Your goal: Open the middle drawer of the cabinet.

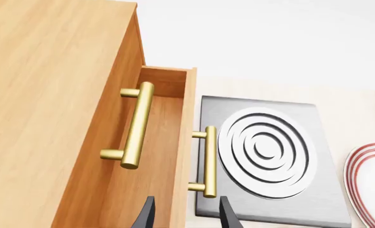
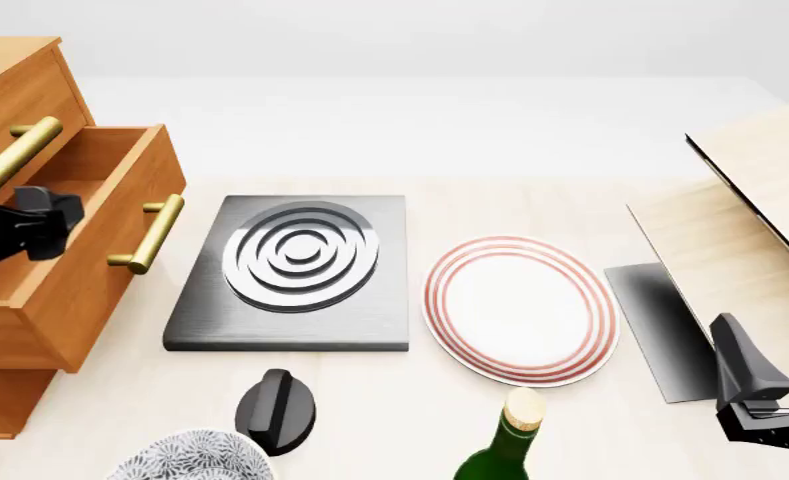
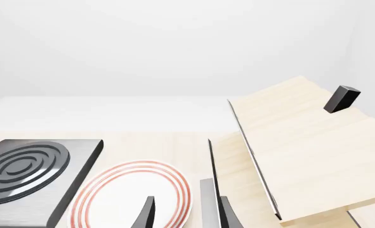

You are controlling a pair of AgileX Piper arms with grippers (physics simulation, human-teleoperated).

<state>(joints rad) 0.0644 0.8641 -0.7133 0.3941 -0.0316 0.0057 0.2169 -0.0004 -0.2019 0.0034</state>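
Observation:
The cabinet (image 2: 14,85) stands at the table's left and fills the left of the left wrist view (image 1: 54,95). Its middle drawer (image 2: 94,260) is pulled out, its inside showing, with the brass handle (image 2: 147,235) on its front. In the left wrist view the drawer (image 1: 184,142) and its handle (image 1: 209,161) show, with the top drawer's handle (image 1: 133,126) behind. My left gripper (image 2: 54,222) hovers over the open drawer; its open fingers (image 1: 228,216) stand on either side of the drawer front, holding nothing. My right gripper (image 2: 777,345) is open and empty at the far right (image 3: 186,216).
A grey slab with concentric rings (image 2: 294,260) lies beside the drawer, then a red-rimmed white plate (image 2: 521,310). A black knob (image 2: 277,410), a patterned bowl (image 2: 187,460) and a green bottle (image 2: 508,440) stand near the front edge. Pale wood boards (image 2: 754,190) rise at the right.

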